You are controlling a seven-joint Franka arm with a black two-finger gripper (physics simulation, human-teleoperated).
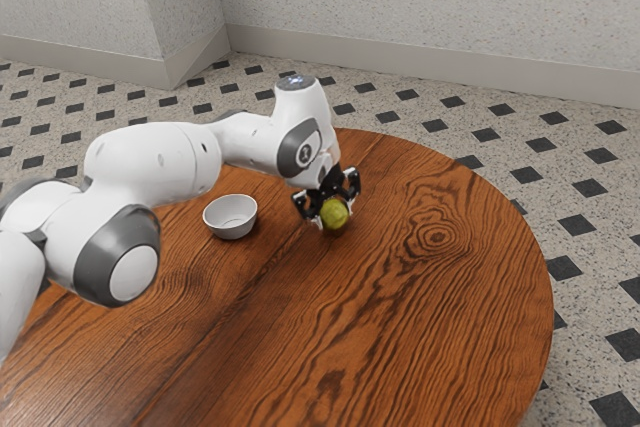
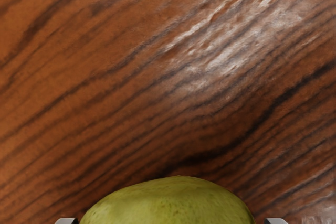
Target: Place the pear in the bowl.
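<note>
Pear sits at the gripper, between its jaws, low over or on the table; from these 2 views I cannot tell whether its underside touches the wood. In the wrist view it lies at the lower edge, right by the hand. As for the jaws, I cannot tell whether they are clenched on the pear or merely placed around it, so I won't call it grasped.

The bowl stands upright on the table, apart from the pear, toward the exterior view's left. The pear is outside it, so the placing is undone.

Of the job's 4 steps (reach, grasp, carry, release), I judge the 1st done and the 2nd in hand. The next move calls for a sure hold: close if there is slack, or confirm the grip if there is none, then lift straight up. The lift should clear the bowl's rim before the arm swings across. The pear's rounded skin could roll or slip under an uneven squeeze, and a low carry might knock the bowl. Over its middle, the pear should be lowered inside before letting go.
</note>
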